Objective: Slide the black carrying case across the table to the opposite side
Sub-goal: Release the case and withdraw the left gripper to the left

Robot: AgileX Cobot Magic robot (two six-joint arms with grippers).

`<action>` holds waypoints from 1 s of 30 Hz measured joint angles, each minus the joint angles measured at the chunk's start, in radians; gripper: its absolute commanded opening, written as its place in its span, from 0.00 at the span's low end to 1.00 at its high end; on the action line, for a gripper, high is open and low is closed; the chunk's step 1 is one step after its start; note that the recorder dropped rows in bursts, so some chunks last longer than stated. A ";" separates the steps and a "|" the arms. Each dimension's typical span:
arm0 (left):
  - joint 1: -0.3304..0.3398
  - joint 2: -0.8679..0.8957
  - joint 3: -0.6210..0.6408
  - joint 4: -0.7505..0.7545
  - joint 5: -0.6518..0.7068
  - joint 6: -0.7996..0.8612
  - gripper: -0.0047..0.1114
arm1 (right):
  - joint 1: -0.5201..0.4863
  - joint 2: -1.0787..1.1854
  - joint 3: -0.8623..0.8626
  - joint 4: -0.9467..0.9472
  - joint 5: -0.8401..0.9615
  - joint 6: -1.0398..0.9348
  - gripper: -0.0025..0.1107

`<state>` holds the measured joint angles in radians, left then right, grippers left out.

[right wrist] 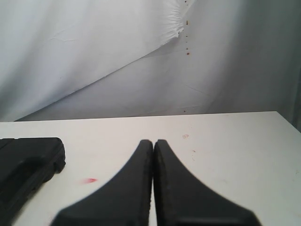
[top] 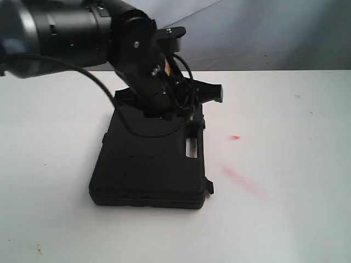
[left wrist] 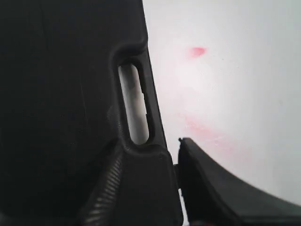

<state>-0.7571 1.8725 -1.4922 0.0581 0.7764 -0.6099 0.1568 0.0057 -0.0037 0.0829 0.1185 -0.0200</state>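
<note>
The black case [top: 148, 164] lies flat on the white table [top: 285, 219], left of centre in the exterior view, with its cut-out handle [top: 191, 147] on the right edge. My left gripper [top: 192, 107] hangs well above the case's far end. In the left wrist view the left gripper [left wrist: 149, 150] is open and straddles the case's handle edge [left wrist: 155, 117]. One finger [left wrist: 106, 188] is over the lid and the other finger [left wrist: 211, 188] is just off the edge, above the table. My right gripper [right wrist: 154, 141] is shut and empty above bare table, with the case [right wrist: 28, 160] off to one side.
Red smears [top: 241, 178] and a small red spot [top: 234, 137] mark the table right of the case. A wrinkled grey backdrop [top: 263, 33] hangs behind the table's far edge. The left arm's dark body [top: 71, 27] fills the upper left.
</note>
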 measured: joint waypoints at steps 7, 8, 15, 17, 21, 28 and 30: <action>0.075 -0.256 0.298 0.023 -0.177 0.032 0.37 | 0.000 0.000 0.000 0.000 0.000 0.000 0.02; 0.083 -0.283 0.329 0.023 -0.194 0.034 0.37 | 0.000 0.000 0.000 0.000 0.000 0.000 0.02; 0.166 -0.467 0.538 0.025 -0.328 0.105 0.37 | 0.000 0.000 0.000 0.000 0.000 0.000 0.02; 0.190 -0.518 0.590 0.025 -0.355 0.122 0.37 | 0.000 0.000 0.000 0.000 0.000 0.000 0.02; 0.250 -0.625 0.680 0.025 -0.389 0.134 0.37 | 0.000 0.000 0.000 0.000 0.000 0.000 0.02; 0.353 -0.796 0.825 0.025 -0.444 0.138 0.37 | 0.000 0.000 0.000 0.000 0.000 0.000 0.02; 0.388 -0.845 0.859 0.025 -0.452 0.146 0.37 | 0.000 0.000 0.000 0.000 0.000 0.000 0.02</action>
<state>-0.3695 1.0274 -0.6331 0.0829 0.3245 -0.4634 0.1568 0.0057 -0.0037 0.0829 0.1185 -0.0200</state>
